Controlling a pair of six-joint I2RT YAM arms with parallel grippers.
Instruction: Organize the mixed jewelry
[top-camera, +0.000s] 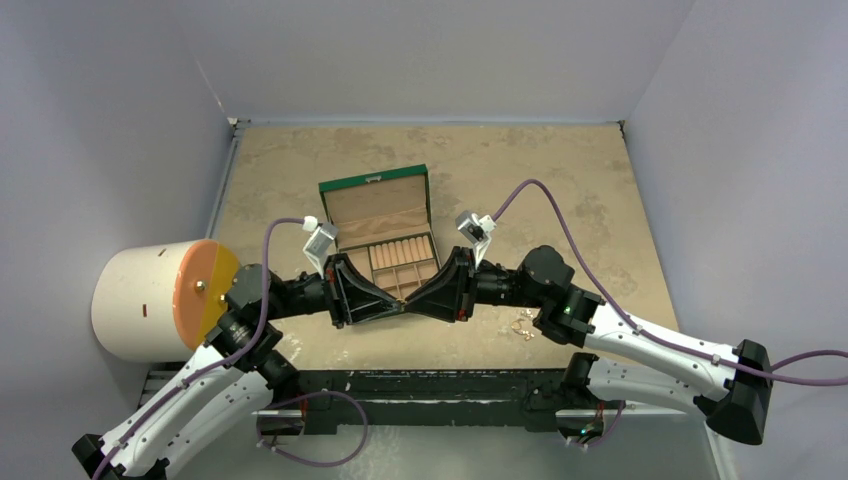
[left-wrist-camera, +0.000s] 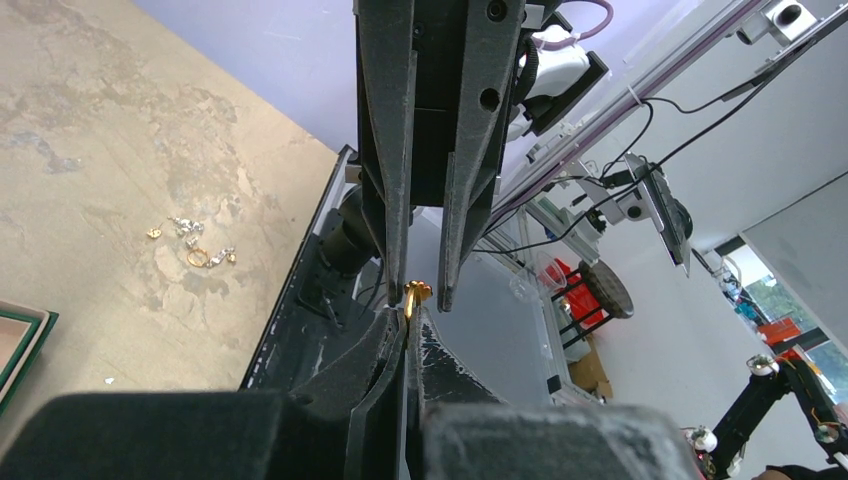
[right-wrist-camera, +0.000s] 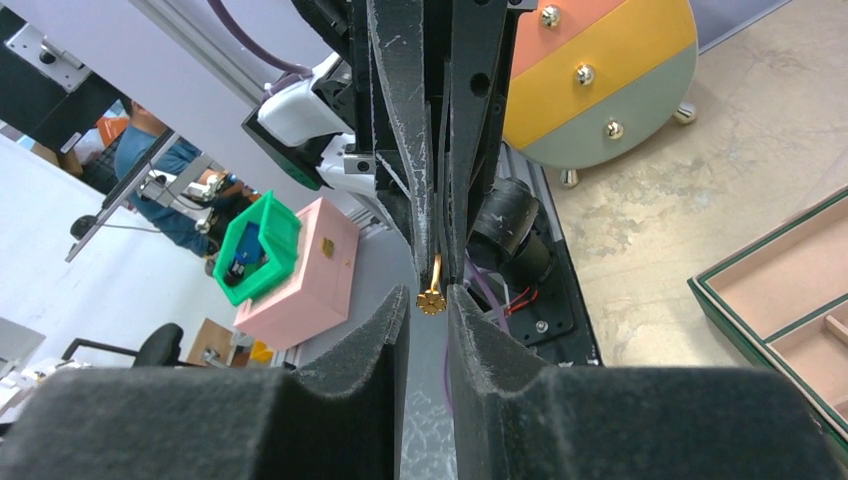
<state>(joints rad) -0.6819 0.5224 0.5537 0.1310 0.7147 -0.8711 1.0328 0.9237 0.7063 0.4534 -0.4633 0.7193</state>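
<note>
A tan, mottled table (top-camera: 560, 200) fills the walled cell. At its left edge a white drum (top-camera: 150, 300) lies on its side, its round face banded peach, yellow and pale grey-green with brass studs. Mid-table a green jewelry box (top-camera: 372, 181) stands open, lid raised at the back, with tan ring rolls and dividers inside. In front of the box the two arms meet tip to tip. The left gripper (left-wrist-camera: 408, 320) has its fingers pressed together, pinching the thin stem of a small gold piece (left-wrist-camera: 415, 292). The right gripper (right-wrist-camera: 429, 306) stands slightly spread, one fingertip on each side of the piece's round, toothed head with a sliver of gap showing. The piece's long axis runs along the line of the two grippers, head toward the right one, held above the table's near edge. The rest of the loose jewelry (top-camera: 522, 325), gold and silvery bits, lies clustered on the table beside the right arm.
</note>
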